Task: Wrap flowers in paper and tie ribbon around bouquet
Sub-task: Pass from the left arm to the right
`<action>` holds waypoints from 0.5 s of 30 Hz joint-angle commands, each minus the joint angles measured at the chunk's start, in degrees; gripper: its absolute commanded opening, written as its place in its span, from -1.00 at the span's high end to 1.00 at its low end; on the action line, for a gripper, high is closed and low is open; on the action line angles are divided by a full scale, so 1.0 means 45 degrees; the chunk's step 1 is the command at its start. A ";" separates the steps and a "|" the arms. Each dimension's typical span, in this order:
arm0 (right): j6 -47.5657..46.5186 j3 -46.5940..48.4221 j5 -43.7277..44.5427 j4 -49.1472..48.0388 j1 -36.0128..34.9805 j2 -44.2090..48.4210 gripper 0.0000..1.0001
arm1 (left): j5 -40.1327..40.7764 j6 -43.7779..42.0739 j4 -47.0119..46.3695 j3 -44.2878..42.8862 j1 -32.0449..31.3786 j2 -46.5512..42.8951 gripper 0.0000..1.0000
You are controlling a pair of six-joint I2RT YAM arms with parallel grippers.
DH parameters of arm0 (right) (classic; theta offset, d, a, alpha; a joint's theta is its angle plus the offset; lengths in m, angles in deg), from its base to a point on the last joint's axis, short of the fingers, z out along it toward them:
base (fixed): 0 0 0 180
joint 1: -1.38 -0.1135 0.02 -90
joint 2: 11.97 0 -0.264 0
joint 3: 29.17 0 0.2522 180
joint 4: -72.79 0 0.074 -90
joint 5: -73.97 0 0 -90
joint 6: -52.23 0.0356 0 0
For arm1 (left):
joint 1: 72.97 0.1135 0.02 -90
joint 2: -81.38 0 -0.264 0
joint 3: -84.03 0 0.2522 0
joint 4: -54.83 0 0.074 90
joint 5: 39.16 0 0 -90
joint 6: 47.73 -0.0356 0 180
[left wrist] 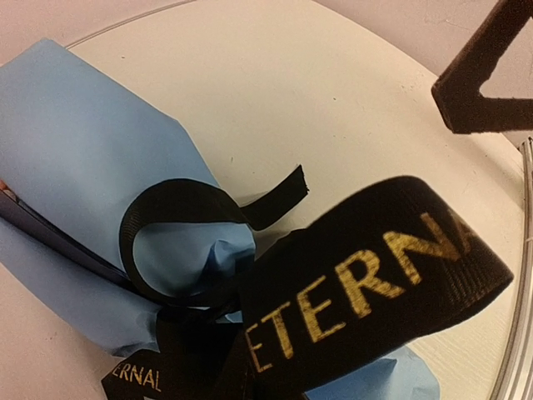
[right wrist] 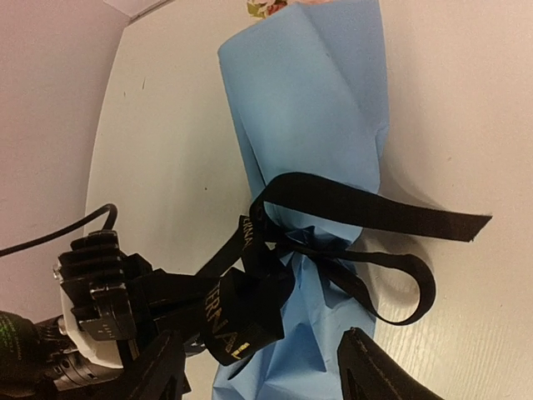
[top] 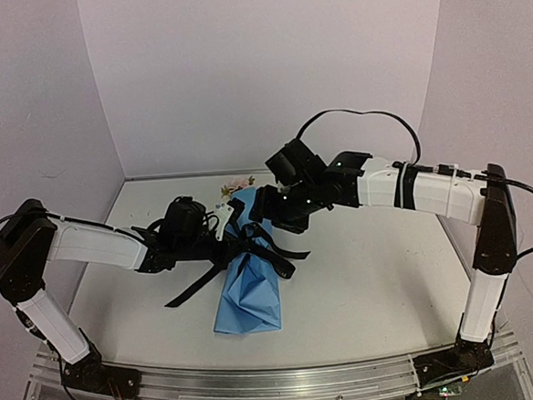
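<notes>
The bouquet lies mid-table, a light blue paper cone with the flowers poking out at its far end; their heads barely show in the right wrist view. A black ribbon with gold lettering is knotted round the cone's waist, one loop and one loose tail lying to the right. My left gripper is shut on a ribbon loop left of the knot; its own fingers are hidden in its wrist view. My right gripper hovers over the knot, open, its fingers straddling the paper.
One more ribbon tail trails toward the near left on the white table. One right finger shows at the top right of the left wrist view. Lilac walls enclose the back and sides; a metal rail runs along the near edge.
</notes>
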 commanded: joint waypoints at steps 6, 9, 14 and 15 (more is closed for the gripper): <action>0.4797 0.0482 -0.1187 0.0164 0.0162 -0.0248 -0.19 | 0.0428 -0.0632 0.0327 -0.0729 -0.0041 0.0163 0.97; 0.5432 0.0397 -0.1372 0.0120 0.0237 -0.0341 -0.13 | 0.0473 -0.0662 0.0354 -0.0686 -0.0041 0.0111 0.98; 0.6136 0.0223 -0.1578 -0.0109 0.0511 -0.0551 0.00 | 0.0494 -0.0737 0.0331 -0.0559 -0.0041 0.0025 0.97; 0.6214 0.0229 -0.1650 -0.0224 0.0582 -0.0621 0.02 | 0.0497 -0.0749 0.0331 -0.0551 -0.0041 0.0025 0.97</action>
